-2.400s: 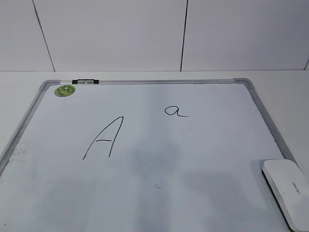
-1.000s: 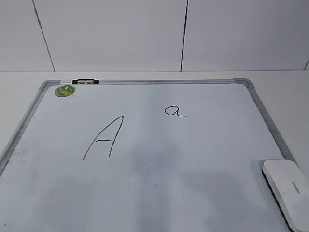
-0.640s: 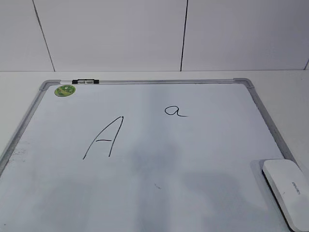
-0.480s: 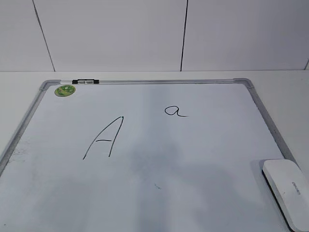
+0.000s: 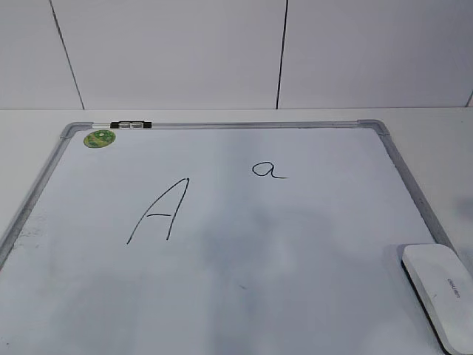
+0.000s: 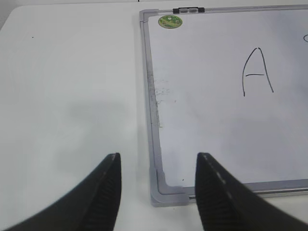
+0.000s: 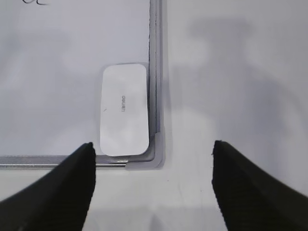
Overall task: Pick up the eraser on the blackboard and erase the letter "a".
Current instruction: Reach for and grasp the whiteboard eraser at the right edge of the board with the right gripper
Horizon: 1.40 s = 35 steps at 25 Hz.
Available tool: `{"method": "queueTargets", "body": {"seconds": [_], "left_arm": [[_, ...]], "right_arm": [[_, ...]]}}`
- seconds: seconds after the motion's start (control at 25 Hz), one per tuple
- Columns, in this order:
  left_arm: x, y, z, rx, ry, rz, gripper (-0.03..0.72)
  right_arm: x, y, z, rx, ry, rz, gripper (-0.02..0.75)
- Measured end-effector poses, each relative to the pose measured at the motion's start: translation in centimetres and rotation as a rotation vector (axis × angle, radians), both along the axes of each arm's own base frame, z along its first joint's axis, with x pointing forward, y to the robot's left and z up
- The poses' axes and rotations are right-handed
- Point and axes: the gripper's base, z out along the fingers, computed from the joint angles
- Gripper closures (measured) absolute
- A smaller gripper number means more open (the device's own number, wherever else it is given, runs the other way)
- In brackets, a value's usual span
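Right gripper (image 7: 153, 185): jaws wide apart, empty, above board's corner
eraser (image 7: 124, 109): flat, long axis along blackboard (image 5: 310, 237) right frame

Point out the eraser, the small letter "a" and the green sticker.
eraser (image 7: 123, 109): right wrist view, middle of its white top.
letter "a" (image 5: 267, 171): exterior view, on its loop stroke.
green sticker (image 6: 170, 21): left wrist view, centre of the round disc.
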Motion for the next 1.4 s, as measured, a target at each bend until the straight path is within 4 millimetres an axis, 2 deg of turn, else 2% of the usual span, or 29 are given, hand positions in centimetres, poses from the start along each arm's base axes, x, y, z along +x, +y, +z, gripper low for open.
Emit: {"method": "queueTargets", "body": {"seconds": [0.2, 0.56, 1.04, 1.4], "left_arm": [[0.0, 0.0, 0.0, 0.0, 0.0, 0.0, 0.317], [0.0, 0.0, 0.0, 0.0, 0.0, 0.0, 0.317], [0.0, 0.0, 0.0, 0.0, 0.0, 0.0, 0.317], [0.0, 0.0, 0.0, 0.0, 0.0, 0.0, 0.317]], "right_arm": [[2.2, 0.0, -0.6, -0.002, 0.119, 0.0, 0.167], [4.9, 0.3, -1.7, 0.016, 0.27, 0.005, 0.167], [9.6, 1.4, -4.6, 0.144, 0.503, 0.01, 0.167], [12.2, 1.7, -6.2, 0.142, 0.51, 0.071, 0.167]]}}
